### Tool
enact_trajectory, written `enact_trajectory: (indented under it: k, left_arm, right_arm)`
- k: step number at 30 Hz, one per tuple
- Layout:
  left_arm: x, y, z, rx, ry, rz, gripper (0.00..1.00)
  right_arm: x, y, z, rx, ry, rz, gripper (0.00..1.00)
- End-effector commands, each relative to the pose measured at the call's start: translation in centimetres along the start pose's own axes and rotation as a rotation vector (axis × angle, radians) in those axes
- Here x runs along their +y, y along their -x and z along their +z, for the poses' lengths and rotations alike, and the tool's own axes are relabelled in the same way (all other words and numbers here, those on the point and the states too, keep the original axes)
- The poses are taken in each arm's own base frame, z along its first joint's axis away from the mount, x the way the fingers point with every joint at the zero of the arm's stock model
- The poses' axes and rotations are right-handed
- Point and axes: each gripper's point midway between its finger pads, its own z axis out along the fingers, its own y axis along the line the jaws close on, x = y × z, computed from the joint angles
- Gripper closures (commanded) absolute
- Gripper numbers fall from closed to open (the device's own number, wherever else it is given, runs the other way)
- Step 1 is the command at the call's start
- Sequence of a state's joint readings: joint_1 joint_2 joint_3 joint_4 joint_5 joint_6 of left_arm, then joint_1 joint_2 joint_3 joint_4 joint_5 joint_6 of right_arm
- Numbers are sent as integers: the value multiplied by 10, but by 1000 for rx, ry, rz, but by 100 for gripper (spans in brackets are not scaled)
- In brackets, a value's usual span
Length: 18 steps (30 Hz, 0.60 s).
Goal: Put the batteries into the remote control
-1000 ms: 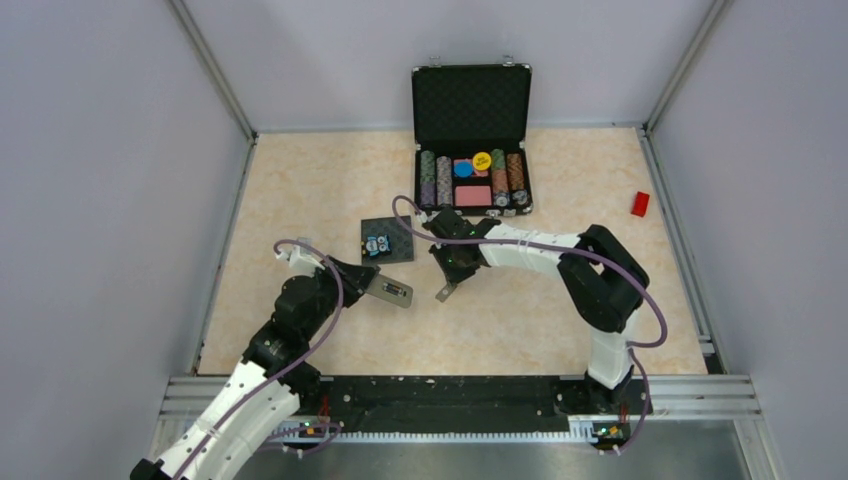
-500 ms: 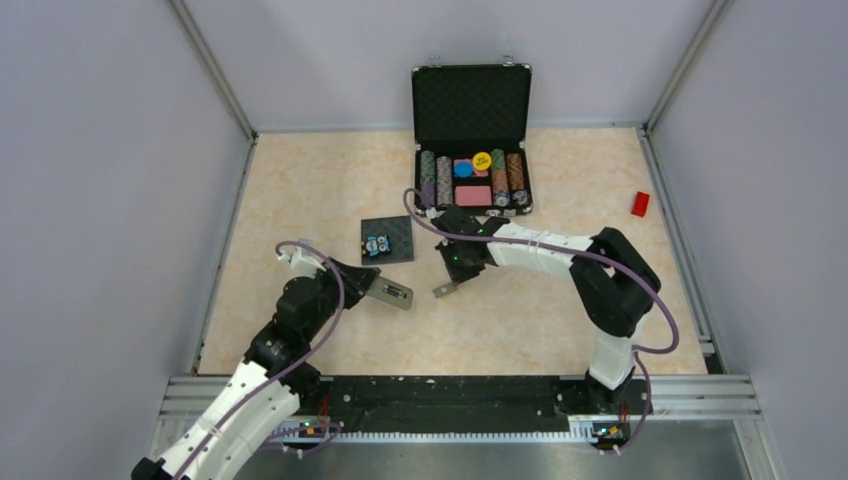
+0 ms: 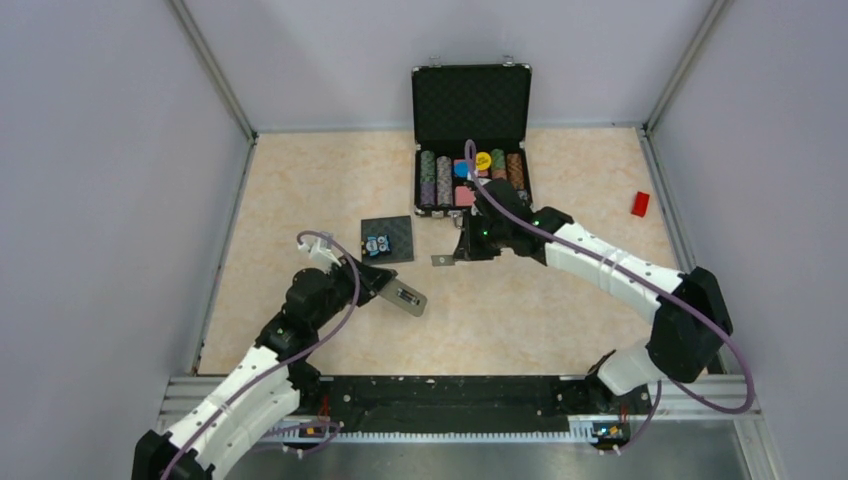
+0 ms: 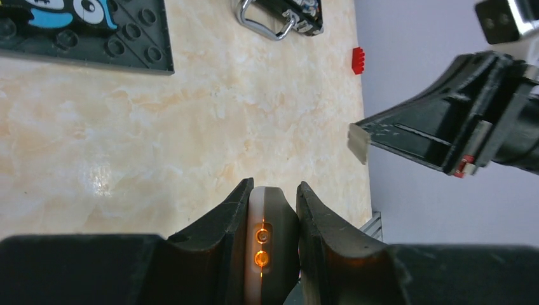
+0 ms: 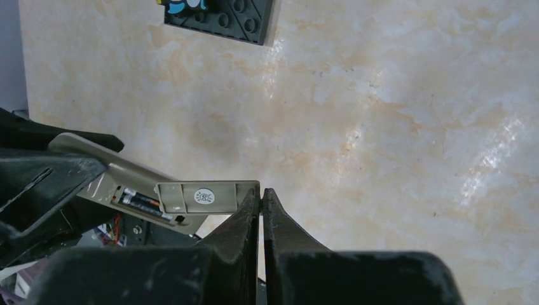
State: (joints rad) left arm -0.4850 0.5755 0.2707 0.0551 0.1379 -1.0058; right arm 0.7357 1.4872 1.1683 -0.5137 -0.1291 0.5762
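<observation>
- The left hand (image 4: 272, 190) is closed on the remote (image 3: 402, 297). Its two fingers press against the flat faces of the grey body, as the left wrist view shows.
- The remote lies back-side up in that grip, over the near-left part of the tabletop (image 3: 300, 180), with its compartment open.
- The batteries (image 5: 141, 201) sit inside the open compartment, side by side.
- The right hand (image 5: 262, 194) is closed almost completely. It pinches one edge of the thin grey battery cover (image 5: 206, 196).
- The cover is held apart from the remote, between the remote and the chip case (image 3: 472, 140).
- The black studded plate (image 3: 387, 240) lies flat just beyond the remote.
- The red block (image 3: 640, 204) lies at the far right, well apart.
</observation>
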Motion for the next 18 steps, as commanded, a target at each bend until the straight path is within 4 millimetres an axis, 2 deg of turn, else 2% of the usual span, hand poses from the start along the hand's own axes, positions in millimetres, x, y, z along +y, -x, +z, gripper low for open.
enact_trajectory:
  k: [1,5,9,12,18]
  left_arm:
    - [-14,6,12,-11,-53,-66,100]
    - [1,3,24,-101,-61,-211,100]
    - [-3,0,37,-179,-24,-185,100]
    - [1,-12,45,-180,25,-177,100]
    - [43,-34,45,-221,157,-261,100]
  right_arm:
    - [-4,10,-22,-86,-19,113,100]
    - [-11,4,-29,-110,-32,170,100]
    - [-12,-5,-30,-102,-15,207,100]
    - [-11,-11,-30,-93,-2,225,100]
    - [-11,-16,-35,-94,17,231,100]
